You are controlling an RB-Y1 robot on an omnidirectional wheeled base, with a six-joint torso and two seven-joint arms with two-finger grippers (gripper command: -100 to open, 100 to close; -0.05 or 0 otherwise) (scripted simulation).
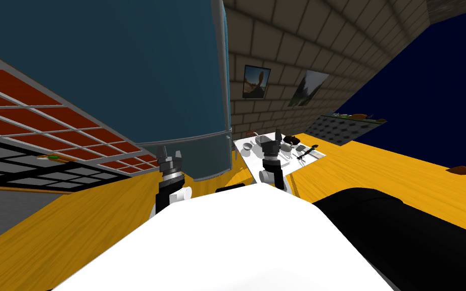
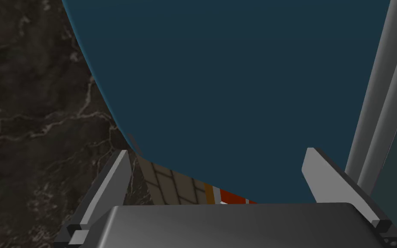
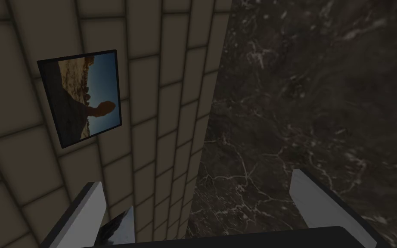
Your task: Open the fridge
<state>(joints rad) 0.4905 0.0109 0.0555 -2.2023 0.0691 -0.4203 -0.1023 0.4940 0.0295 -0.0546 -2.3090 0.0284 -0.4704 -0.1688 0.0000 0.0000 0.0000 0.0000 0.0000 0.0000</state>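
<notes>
Two thin, light grey blade fingers (image 2: 120, 176) of the left gripper (image 2: 219, 150) stand spread wide apart with nothing between them. They face the tall dark teal fridge with a smooth, rounded door (image 2: 236, 86). The door's surface fills most of the gap between the fingers; whether the tips touch it cannot be told. A long, pale grey bar handle (image 2: 378, 94) runs along the door's edge, just outside one finger and apart from it.

From the head camera the left gripper (image 1: 170, 150) points up at the lower part of the fridge (image 1: 126, 76), close below the grey strip that crosses its front. The bar handle (image 1: 220, 65) rises along the fridge's right edge, off to this gripper's right. The fridge door lies shut, flush with the body.

To the right of the fridge, the right gripper (image 1: 270, 139) is raised in front of a flat white tabletop (image 1: 251, 160) that carries several small dark and white objects, too small to name. Its own fingers (image 3: 309, 193) are also spread, holding nothing.

Left of the fridge slants a grid of pale bars with red panels (image 1: 50, 121). A yellow wood-grain floor (image 1: 404, 172) stretches under everything, and two framed pictures (image 1: 255, 81) hang on the brown brick wall (image 1: 328, 45) behind the table.
</notes>
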